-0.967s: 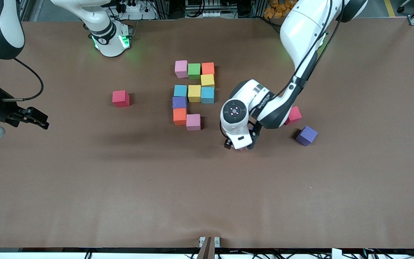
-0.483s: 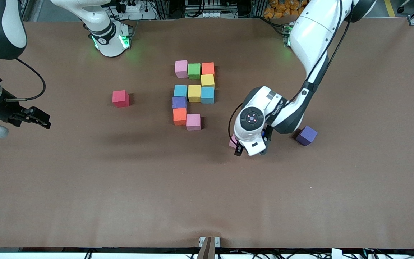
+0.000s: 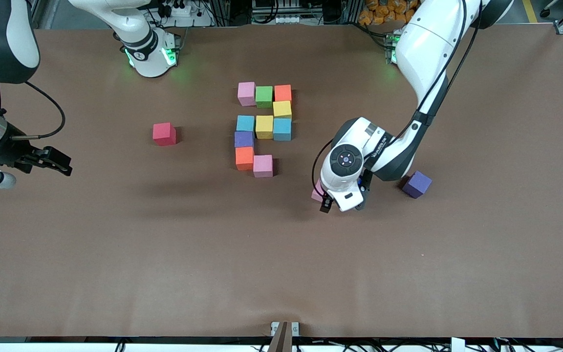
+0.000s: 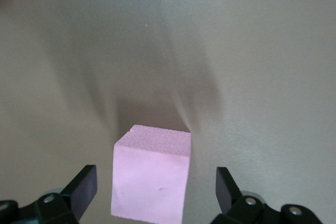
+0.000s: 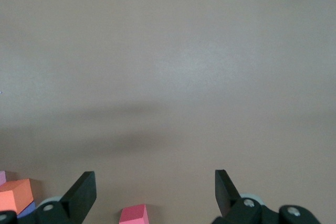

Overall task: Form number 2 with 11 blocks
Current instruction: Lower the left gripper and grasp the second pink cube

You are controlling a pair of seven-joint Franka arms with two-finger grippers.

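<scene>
between the open left gripper's (image 4: 152,192) fingers sits a pink block (image 4: 151,178).

The left gripper (image 3: 339,201) has swung from beside the number 2 (image 3: 262,128) to straddle a loose pink block (image 4: 151,178), hiding a red cube.

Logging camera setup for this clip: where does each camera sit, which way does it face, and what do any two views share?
Front view: high across the table, facing both arm bases; shows the table, the unfinished number 2, both arms, with the right arm waiting at its end.
Left wrist view: on the left arm's wrist, looking down between the open left gripper at a pink block.
Right wrist view: on the right wrist, past the open right gripper to a red block.
Shared: front and left wrist views both show that pink block.
</scene>
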